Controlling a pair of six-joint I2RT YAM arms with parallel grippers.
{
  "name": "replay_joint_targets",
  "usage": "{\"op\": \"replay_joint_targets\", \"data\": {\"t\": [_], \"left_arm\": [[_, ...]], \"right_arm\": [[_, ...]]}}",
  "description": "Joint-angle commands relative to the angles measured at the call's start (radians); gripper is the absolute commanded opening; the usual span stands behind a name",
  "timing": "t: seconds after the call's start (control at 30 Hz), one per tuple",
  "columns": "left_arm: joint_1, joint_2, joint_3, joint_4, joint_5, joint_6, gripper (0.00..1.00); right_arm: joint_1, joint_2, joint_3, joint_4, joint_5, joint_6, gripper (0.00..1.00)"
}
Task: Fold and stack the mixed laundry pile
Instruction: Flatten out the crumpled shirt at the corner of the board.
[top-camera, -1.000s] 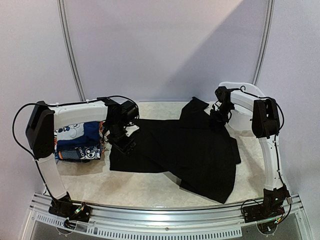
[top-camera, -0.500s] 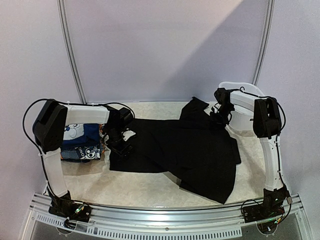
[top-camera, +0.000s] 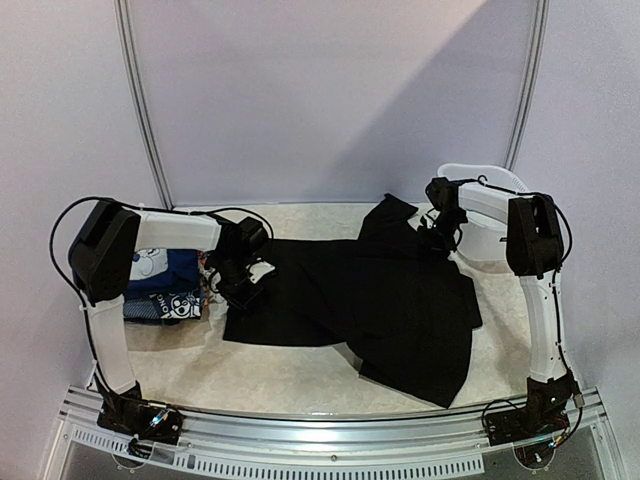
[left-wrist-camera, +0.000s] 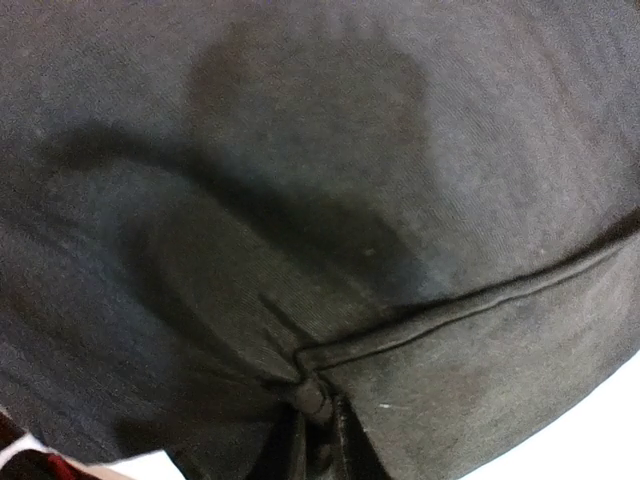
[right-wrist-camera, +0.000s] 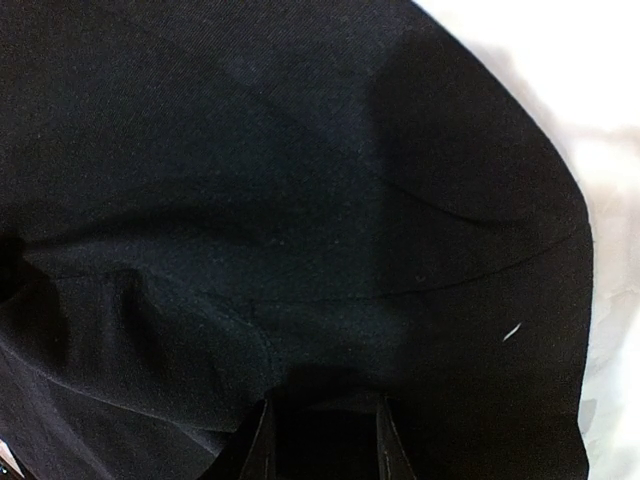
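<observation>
Black garment (top-camera: 390, 300) lies spread across the table's (top-camera: 290, 375) middle. Your left gripper (left-wrist-camera: 320, 415) is clenched on its hem at the left edge. Your right gripper (top-camera: 436, 236) sits at its far right corner; whether those jaws grip, you cannot tell. Folded cartoon-print clothes (top-camera: 165, 285) sit left.

Left end effector (left-wrist-camera: 318, 418) pinched tight.

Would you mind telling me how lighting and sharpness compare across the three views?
Top external: bright, sharp, diagonal shadow on the back wall; left wrist: soft shadows on the black garment; right wrist: garment underexposed, white overexposed upper right.
</observation>
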Motion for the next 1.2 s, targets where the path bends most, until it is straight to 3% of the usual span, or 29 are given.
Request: {"op": "replay_joint_targets", "data": {"t": [0.0,0.6,0.83,0.93,1.17], "left_arm": [[0.004,-0.074,-0.029,-0.006,0.014,0.0,0.02],[-0.042,-0.446,-0.226,-0.065,-0.111,-0.067,0.01],[-0.129,-0.627,-0.254,-0.139,-0.191,-0.137,0.04],[-0.232,-0.698,-0.252,-0.146,-0.259,-0.161,0.07],[-0.331,-0.726,-0.191,-0.247,-0.271,-0.275,0.11]], "right_arm": [[0.018,-0.021,-0.023,-0.028,-0.002,0.011,0.34],[0.017,0.048,0.017,-0.044,0.026,0.05,0.31],[0.017,0.099,0.04,-0.04,0.027,0.066,0.3],[0.018,0.113,0.044,-0.032,0.014,0.076,0.29],[0.017,0.126,0.053,-0.023,-0.005,0.091,0.29]]}}
